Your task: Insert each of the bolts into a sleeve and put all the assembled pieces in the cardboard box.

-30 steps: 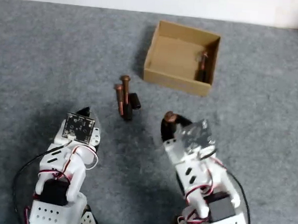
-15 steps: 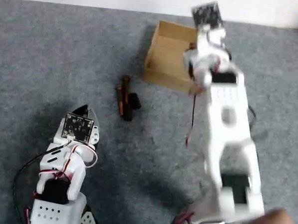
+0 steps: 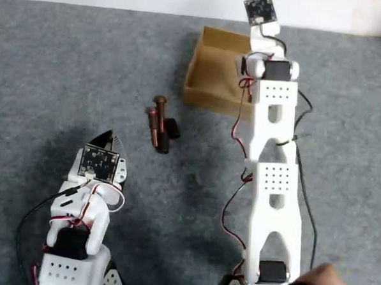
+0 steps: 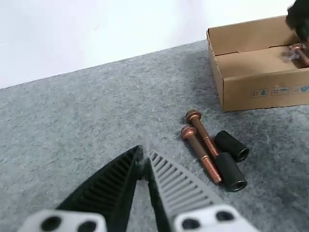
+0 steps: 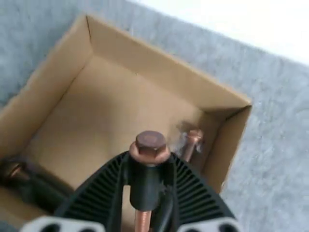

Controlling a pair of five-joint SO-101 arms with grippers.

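Right wrist view: gripper (image 5: pixel 148 170) clamps sleeved bolt (image 5: pixel 150 144), seemingly above box (image 5: pixel 159 65).

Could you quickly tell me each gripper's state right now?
Left gripper: closed, empty.
Right gripper: closed on a copper bolt in a black sleeve.

Diffuse light from above covers the grey felt surface (image 3: pixel 67 59). Soft shadows pool beside the two white plastic arms (image 3: pixel 276 153) and left of the brown cardboard box (image 3: pixel 213 73). The white wall (image 4: pixel 96 34) glares, nearly washed out. The head of the copper-coloured bolt (image 5: pixel 150 141) carries a dull sheen.
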